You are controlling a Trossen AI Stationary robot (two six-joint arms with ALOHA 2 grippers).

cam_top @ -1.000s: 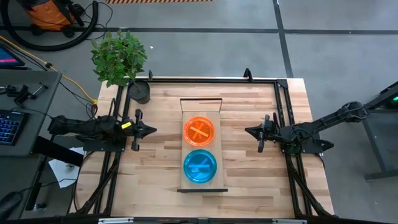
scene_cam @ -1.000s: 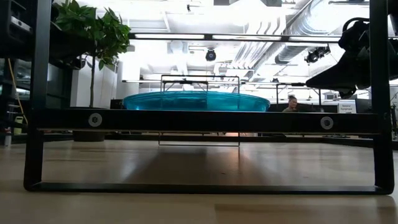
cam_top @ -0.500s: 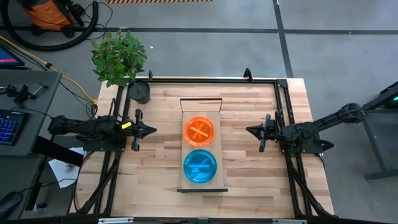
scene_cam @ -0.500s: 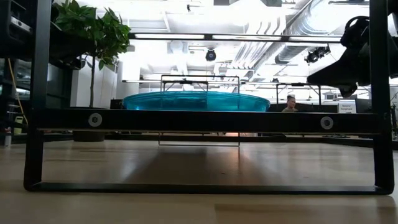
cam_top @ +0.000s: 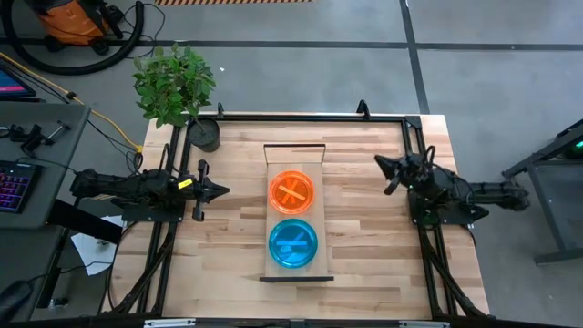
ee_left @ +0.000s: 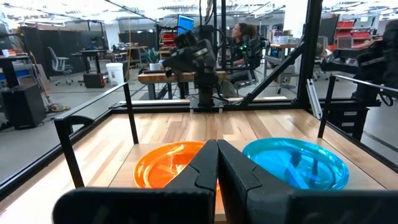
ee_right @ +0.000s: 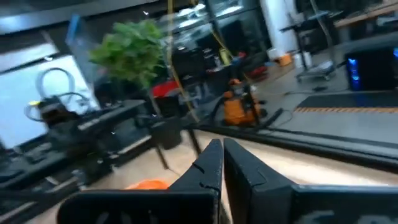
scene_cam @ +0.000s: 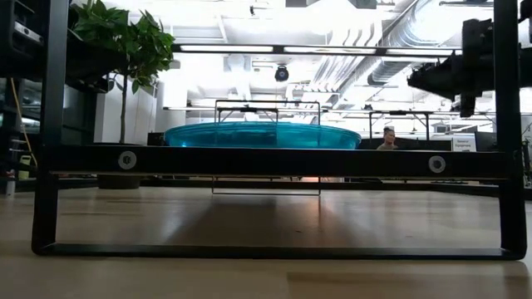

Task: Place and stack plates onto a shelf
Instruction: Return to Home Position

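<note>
An orange plate stack (cam_top: 291,191) and a cyan-blue plate stack (cam_top: 293,243) rest flat on the long light-wood shelf (cam_top: 295,273) at the table's middle. The blue stack also shows in the low view (scene_cam: 263,134), and both show in the left wrist view, orange (ee_left: 168,168) and blue (ee_left: 298,163). My left gripper (cam_top: 223,190) is shut and empty at the table's left side, pointing at the shelf. My right gripper (cam_top: 381,164) is shut and empty at the table's right side, raised and turned toward the far left.
A potted plant (cam_top: 182,91) stands at the table's far left corner. A black metal frame (cam_top: 301,117) runs along the far and side edges. Bare tabletop lies between each gripper and the shelf.
My right gripper has swung from level with the shelf's middle toward the table's far edge and turned toward the far left, its arm folding back to the right edge. The left arm and the plates have kept still.
</note>
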